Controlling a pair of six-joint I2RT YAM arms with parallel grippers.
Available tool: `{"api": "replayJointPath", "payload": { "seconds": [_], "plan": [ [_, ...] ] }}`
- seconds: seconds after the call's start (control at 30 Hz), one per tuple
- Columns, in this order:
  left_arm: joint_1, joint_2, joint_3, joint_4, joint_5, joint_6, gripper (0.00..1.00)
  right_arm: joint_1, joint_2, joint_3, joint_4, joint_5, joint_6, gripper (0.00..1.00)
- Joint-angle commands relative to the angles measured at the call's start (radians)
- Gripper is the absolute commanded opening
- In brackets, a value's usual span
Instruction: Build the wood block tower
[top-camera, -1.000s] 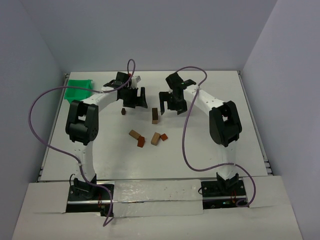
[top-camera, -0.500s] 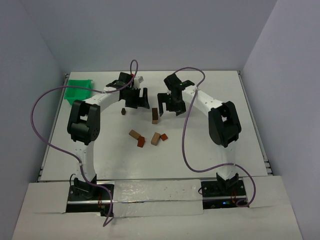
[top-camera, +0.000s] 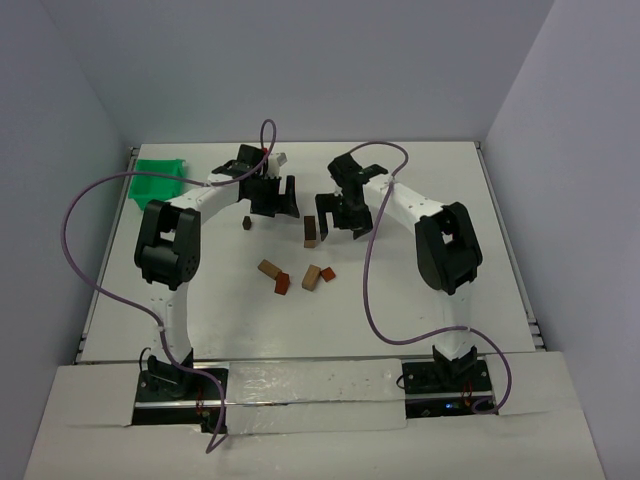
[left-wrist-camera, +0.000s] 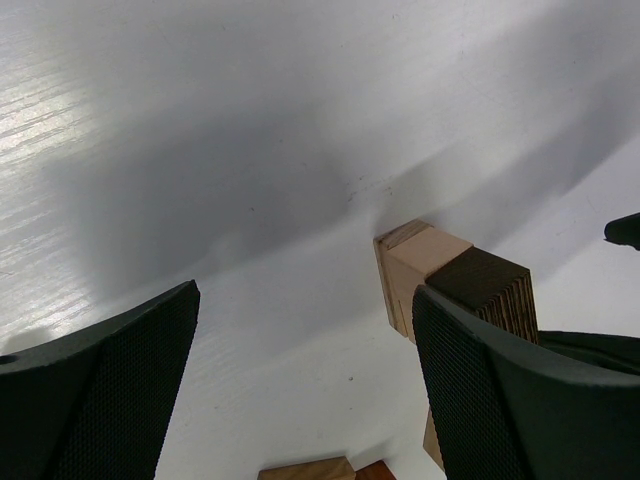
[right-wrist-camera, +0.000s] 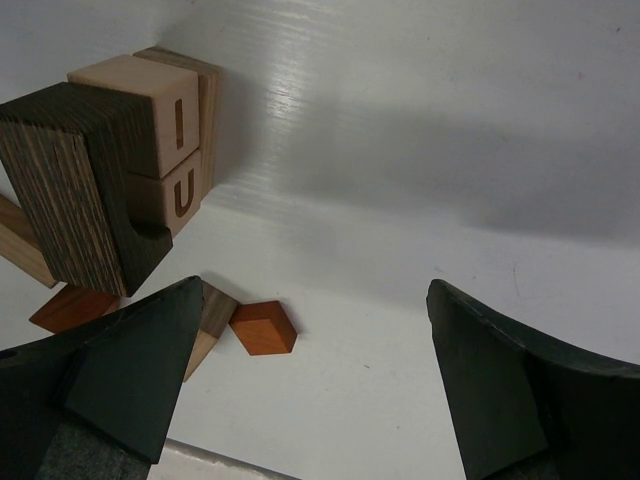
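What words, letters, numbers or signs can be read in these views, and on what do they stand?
"I": on the side of the upper tan block, right wrist view.
"U": on the lower tan block just beneath it.
Both may be cut grooves rather than printed letters.
Nothing else is readable; no labels show on the arms, the bin or the table.

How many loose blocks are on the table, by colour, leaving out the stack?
tan blocks: 2
reddish-brown blocks: 2
dark brown block: 1
total: 5 loose, counted in the top view
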Motion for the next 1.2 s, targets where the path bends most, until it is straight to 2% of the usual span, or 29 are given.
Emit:
{"api": "replayJointPath", "payload": {
  "seconds": [0.0, 1.17],
  "plan": [
    [-0.004, -0.014, 0.017, 0.025, 0.026, -0.011, 0.93, 0.011, -0.011, 0.004, -0.012, -0.02, 0.007, 1.0],
    [-0.004, -0.016, 0.013, 0.022, 0.033, -0.007, 0.95, 0.011, 0.017, 0.046, -0.02, -0.036, 0.033, 1.0]
  ]
}}
